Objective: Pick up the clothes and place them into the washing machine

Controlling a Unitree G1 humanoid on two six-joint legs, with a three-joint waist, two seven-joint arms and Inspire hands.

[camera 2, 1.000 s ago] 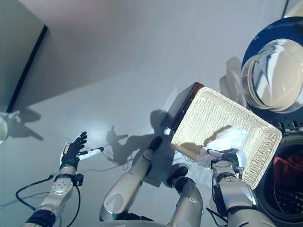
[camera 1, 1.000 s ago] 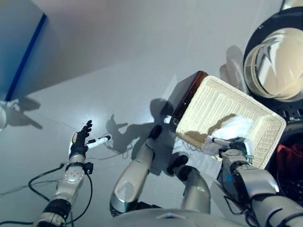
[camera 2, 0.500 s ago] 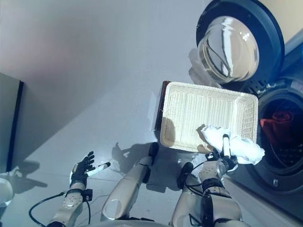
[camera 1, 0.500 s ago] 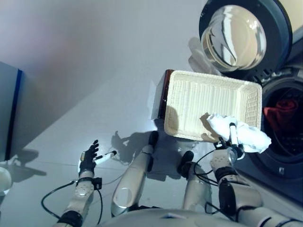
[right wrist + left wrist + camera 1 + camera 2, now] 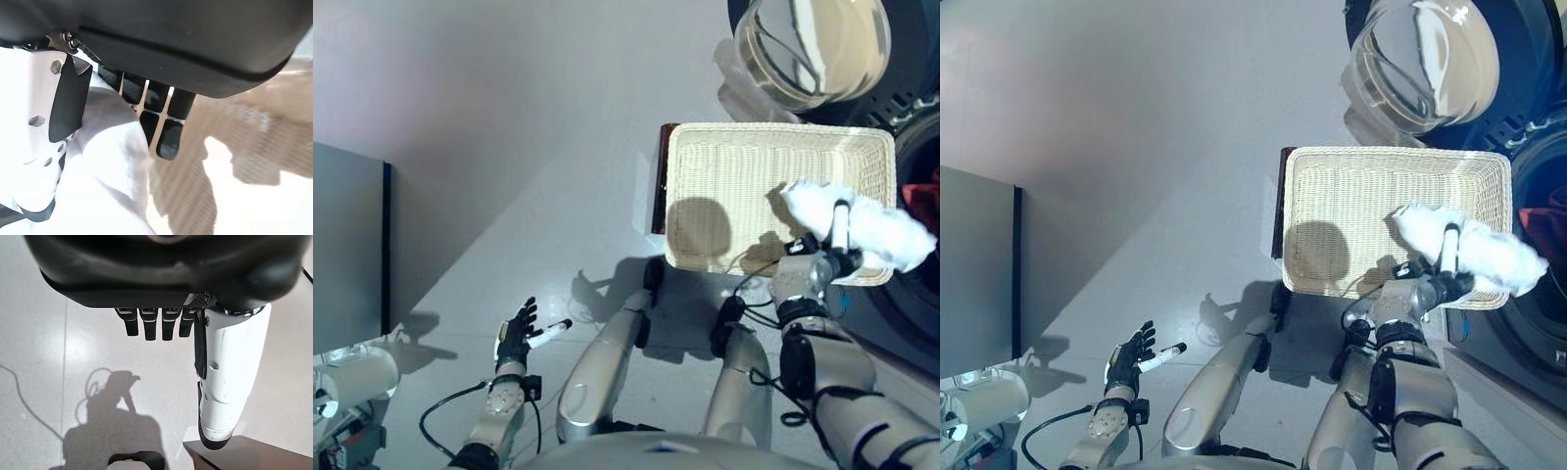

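Observation:
My right hand is shut on a white cloth and holds it over the right end of the wicker basket, near the washing machine's opening. In the right wrist view the fingers curl round the white cloth. A red garment lies inside the drum. The machine's round glass door stands open behind the basket. My left hand is open and empty, low over the floor at the left; it also shows in the left wrist view.
The basket rests on a low dark brown box. A dark grey cabinet stands at the left. A white round object lies on the floor at the lower left.
The camera has shifted. My right hand has lifted the white cloth out of the basket's front part and carried it to the right, toward the machine's opening. The left hand stays idle.

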